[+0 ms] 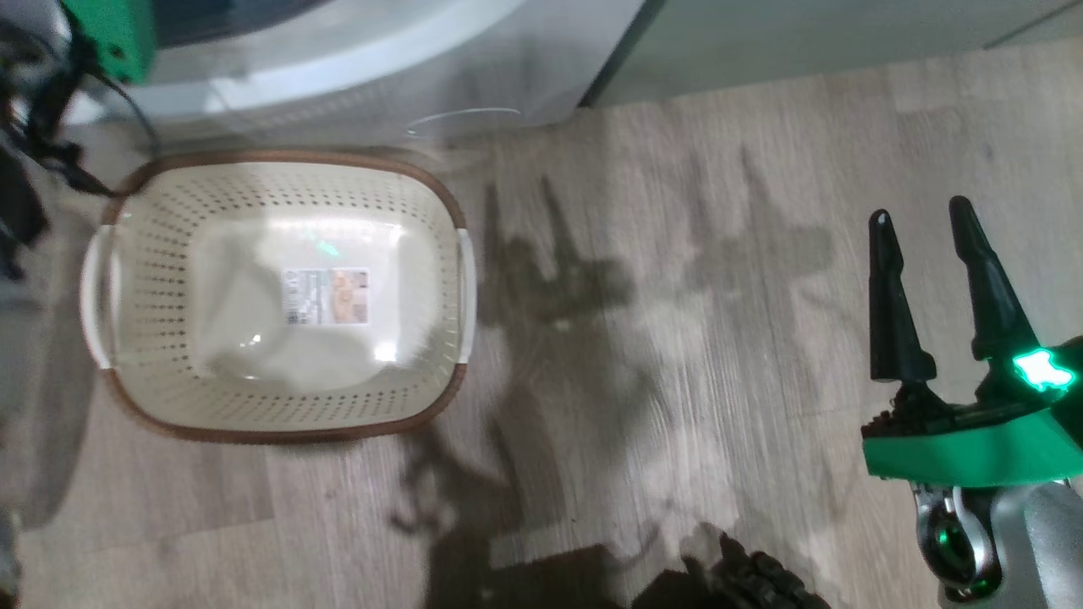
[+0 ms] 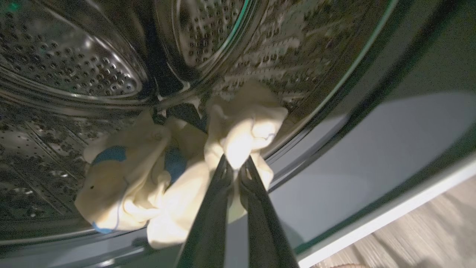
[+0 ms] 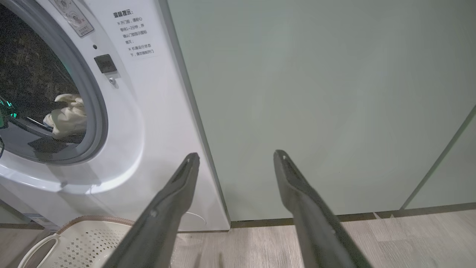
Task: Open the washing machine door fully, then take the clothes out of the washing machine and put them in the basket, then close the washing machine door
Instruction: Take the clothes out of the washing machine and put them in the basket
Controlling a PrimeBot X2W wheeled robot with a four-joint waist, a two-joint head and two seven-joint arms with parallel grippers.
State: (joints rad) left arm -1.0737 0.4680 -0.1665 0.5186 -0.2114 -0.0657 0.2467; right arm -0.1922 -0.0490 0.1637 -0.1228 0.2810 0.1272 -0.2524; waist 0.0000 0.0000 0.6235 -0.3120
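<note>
Okay, head view first. We see the basket (image 1: pixel 161 279) on the wood floor (image 1: pixel 677 296) at left, just in front of the washing machine (image 1: pixel 381 76), whose white front runs along the far edge. The basket's printed label (image 1: pixel 326 296) shows on its bottom. The right gripper (image 1: pixel 920 210) sits at near right over bare floor, well apart from the basket, with its fingers spread and nothing between them. A pale green cabinet (image 1: pixel 804 42) stands far right, beside the machine.

Next, the left wrist view. We look into the steel drum (image 2: pixel 74 67). The left gripper (image 2: pixel 235 163) is clenched on a fold of the clothes (image 2: pixel 148 186), fingertips pinched together with pale yellow fabric bunched above them. The rest of the clothes, with blue patches, lies low in the drum to the left of the fingers, near the front lip. The grey rubber ring (image 2: pixel 372 130) curves on the right.

Last, the right wrist view. The right gripper (image 3: pixel 236 154) is released, fingers wide apart and pointing at the cabinet (image 3: pixel 316 93), touching nothing. The washing machine (image 3: pixel 148 111) is at left with its opening uncovered, and we see the clothes (image 3: pixel 68 115) inside near the ring. The basket (image 3: pixel 85 238) is on the floor at near left, just below the machine's front.
</note>
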